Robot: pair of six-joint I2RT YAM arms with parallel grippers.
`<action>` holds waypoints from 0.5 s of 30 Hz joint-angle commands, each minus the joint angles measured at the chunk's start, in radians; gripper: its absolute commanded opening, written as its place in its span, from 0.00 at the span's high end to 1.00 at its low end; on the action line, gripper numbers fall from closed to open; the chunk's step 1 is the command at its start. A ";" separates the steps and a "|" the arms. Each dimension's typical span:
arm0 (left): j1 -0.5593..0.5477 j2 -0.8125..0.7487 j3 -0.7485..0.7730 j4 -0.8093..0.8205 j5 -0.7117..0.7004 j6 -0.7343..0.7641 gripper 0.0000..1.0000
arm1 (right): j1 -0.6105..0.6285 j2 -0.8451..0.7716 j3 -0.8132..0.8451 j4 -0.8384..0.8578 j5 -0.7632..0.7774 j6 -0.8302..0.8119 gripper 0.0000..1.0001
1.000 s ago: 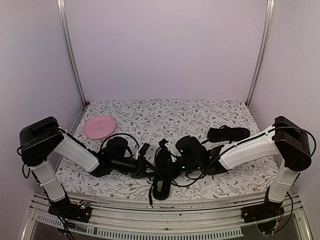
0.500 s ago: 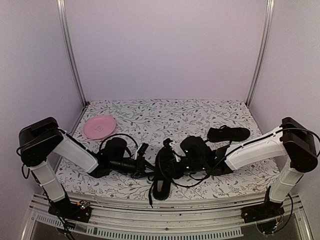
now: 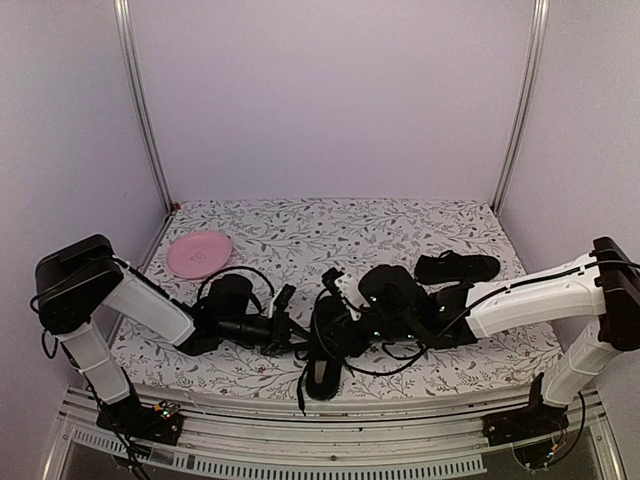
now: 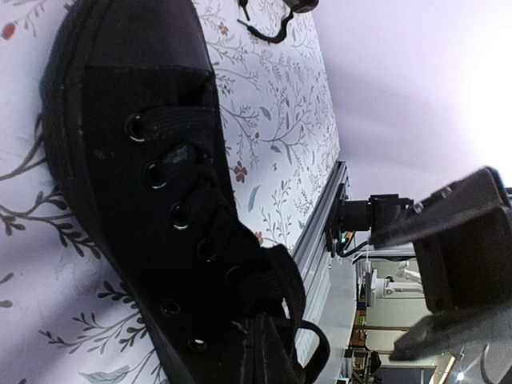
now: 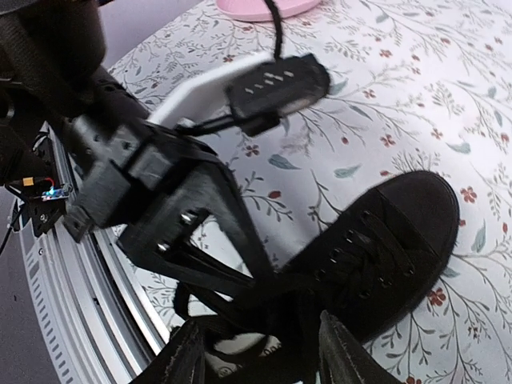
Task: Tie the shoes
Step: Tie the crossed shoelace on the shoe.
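Near shoe (image 3: 322, 372) sits at 6 o'clock on the floral surface (image 3: 300, 225), heel at the front edge, toe pointing to 12. It is unlaced at the top, and one lace (image 3: 301, 392) hangs over the edge. Far shoe (image 3: 457, 267) is at 2 o'clock, well apart and untouched. Left gripper (image 3: 300, 338) comes in from 9 o'clock, clenched, tip at the laces by the collar; can't tell if a lace is pinched. Right gripper (image 5: 260, 328) comes in from 3 o'clock, fingers spread over the heel end with nothing between them, not clamped. Pink plate (image 3: 198, 254) is at 10 o'clock.
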 commanded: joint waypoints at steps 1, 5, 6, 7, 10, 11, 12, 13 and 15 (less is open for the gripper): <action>0.007 -0.029 -0.003 -0.017 0.002 -0.003 1.00 | 0.092 0.091 0.147 -0.161 0.190 -0.130 0.50; 0.006 -0.031 -0.002 -0.036 0.000 -0.008 1.00 | 0.148 0.155 0.212 -0.198 0.285 -0.174 0.46; 0.007 -0.032 -0.002 -0.040 0.000 -0.009 1.00 | 0.160 0.164 0.219 -0.199 0.300 -0.181 0.45; 0.006 -0.033 -0.002 -0.041 0.001 -0.012 1.00 | 0.170 0.170 0.225 -0.197 0.313 -0.192 0.45; 0.006 -0.031 0.003 -0.048 0.003 -0.016 1.00 | 0.206 0.184 0.234 -0.185 0.362 -0.223 0.43; 0.007 -0.028 0.005 -0.051 0.003 -0.016 1.00 | 0.219 0.194 0.246 -0.191 0.391 -0.232 0.42; 0.007 -0.025 0.007 -0.053 0.003 -0.016 1.00 | 0.230 0.209 0.261 -0.203 0.421 -0.241 0.42; 0.006 -0.022 0.010 -0.053 0.004 -0.017 1.00 | 0.239 0.224 0.274 -0.214 0.445 -0.247 0.42; 0.006 -0.019 0.013 -0.054 0.006 -0.018 1.00 | 0.256 0.262 0.294 -0.229 0.474 -0.268 0.41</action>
